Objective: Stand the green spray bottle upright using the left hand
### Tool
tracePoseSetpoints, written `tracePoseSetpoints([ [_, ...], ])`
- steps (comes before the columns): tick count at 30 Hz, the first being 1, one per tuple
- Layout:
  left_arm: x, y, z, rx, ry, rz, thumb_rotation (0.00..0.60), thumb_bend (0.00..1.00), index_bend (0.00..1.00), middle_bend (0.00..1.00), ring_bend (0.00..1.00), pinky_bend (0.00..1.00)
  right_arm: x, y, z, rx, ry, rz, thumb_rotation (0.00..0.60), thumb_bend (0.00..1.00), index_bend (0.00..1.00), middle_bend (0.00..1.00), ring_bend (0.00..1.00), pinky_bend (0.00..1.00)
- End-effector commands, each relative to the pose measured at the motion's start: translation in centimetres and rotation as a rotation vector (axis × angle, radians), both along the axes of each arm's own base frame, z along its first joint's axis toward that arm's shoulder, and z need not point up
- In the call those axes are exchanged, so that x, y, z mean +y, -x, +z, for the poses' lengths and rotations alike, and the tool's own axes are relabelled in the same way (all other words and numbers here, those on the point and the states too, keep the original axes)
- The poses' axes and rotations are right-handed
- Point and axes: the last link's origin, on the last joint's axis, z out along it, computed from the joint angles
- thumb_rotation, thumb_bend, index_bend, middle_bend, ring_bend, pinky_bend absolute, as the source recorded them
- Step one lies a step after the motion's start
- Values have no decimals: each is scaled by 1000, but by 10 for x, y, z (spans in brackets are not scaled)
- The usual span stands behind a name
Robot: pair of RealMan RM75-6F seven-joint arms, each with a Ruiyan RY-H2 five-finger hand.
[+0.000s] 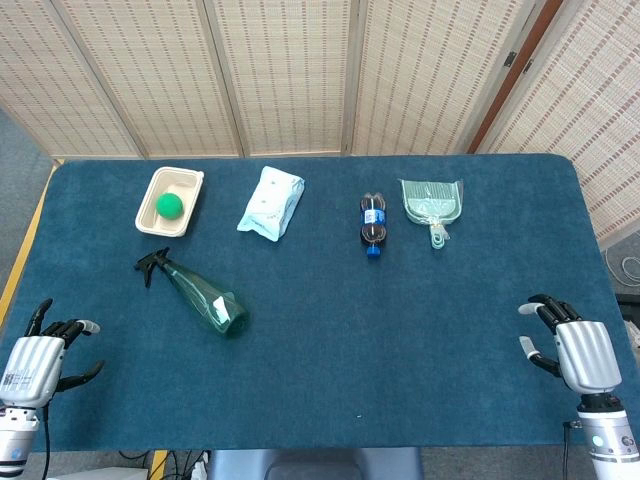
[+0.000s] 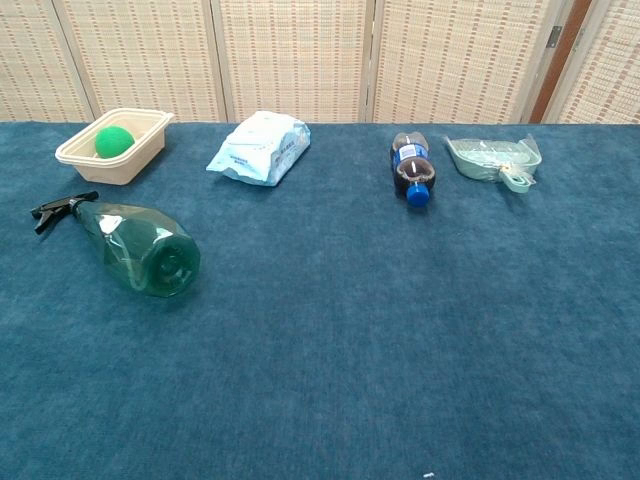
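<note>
The green spray bottle (image 1: 198, 292) lies on its side on the blue desk (image 1: 400, 330), black trigger head pointing toward the tray (image 1: 150, 212) (a green ball (image 1: 170, 205) sits inside). The left hand (image 1: 40, 360) hovers at the near left edge, fingers apart and holding nothing; the right hand (image 1: 575, 350) likewise rests open and empty at the near right.
</note>
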Motion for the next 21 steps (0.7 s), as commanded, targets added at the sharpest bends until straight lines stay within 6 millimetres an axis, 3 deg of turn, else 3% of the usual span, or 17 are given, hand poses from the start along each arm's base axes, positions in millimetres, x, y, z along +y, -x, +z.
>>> tracePoseSetpoints([
  [1, -1, 1, -2, -13, 5, 4, 600, 180, 384, 441, 421, 56, 1, 1, 0, -4, 1, -4, 600, 241, 417, 353, 380, 826],
  [15, 6, -7, 0, -21, 1, -28, 600, 179, 381, 439, 409, 155, -5, -6, 10, 6, 28, 28, 600, 241, 417, 353, 380, 818],
  [21, 14, -25, -4, -85, 59, -93, 600, 179, 279, 333, 296, 230, -5, -12, 17, 15, 49, 48, 600, 241, 417, 353, 380, 811],
])
